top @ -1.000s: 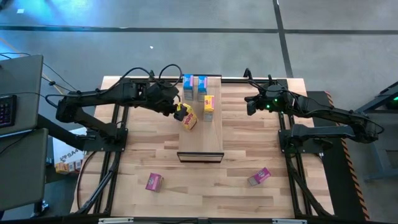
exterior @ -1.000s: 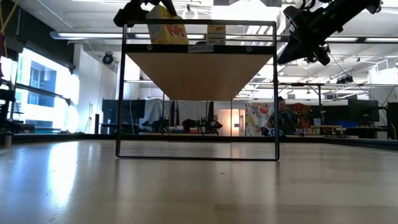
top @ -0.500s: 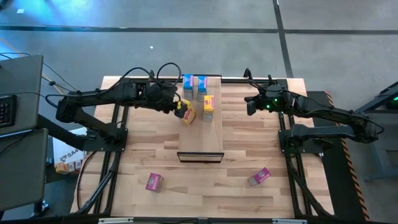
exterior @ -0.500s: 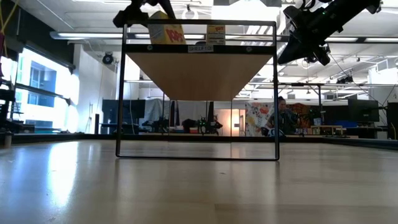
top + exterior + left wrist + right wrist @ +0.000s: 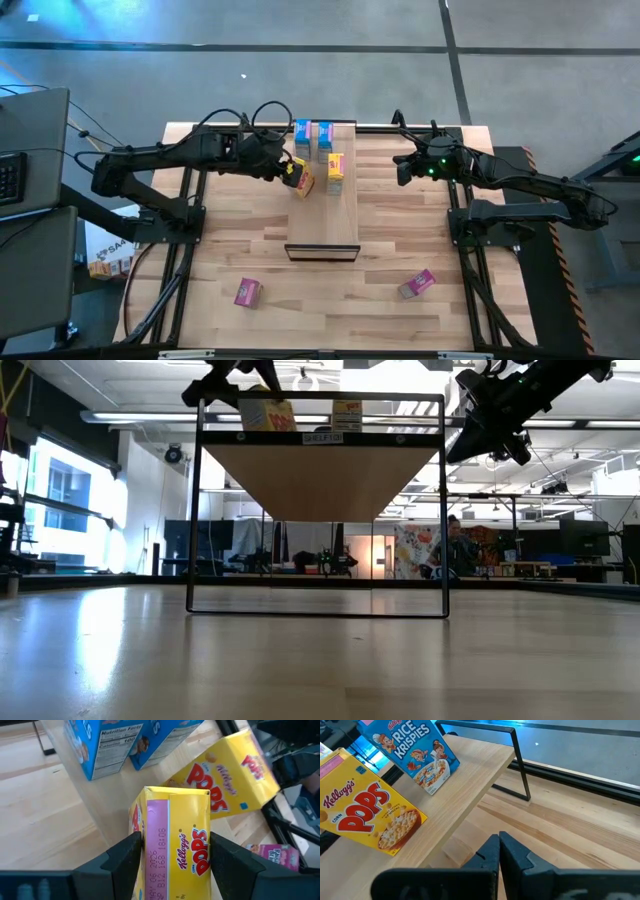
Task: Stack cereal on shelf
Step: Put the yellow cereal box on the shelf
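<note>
The yellow box [image 5: 299, 180] is clamped between my left gripper [image 5: 290, 174] fingers [image 5: 125, 857], which press on its two broad faces; it hangs at the left edge of the shelf [image 5: 323, 215], toward the far end. Just right of it the second yellow box [image 5: 336, 168] stands on the plank, and beyond that the two blue boxes [image 5: 312, 140] stand side by side at the far edge. The near half of the plank is bare wood down to its dark front edge. My right gripper [image 5: 403, 170] hovers off the shelf's right edge, level with the second yellow box and apart from it, fingers [image 5: 512, 852] pressed together on nothing. Two pink boxes lie on the tabletop [image 5: 390, 230] well toward the near side, one left [image 5: 247, 292], one right [image 5: 416, 284], with open wood between them.
</note>
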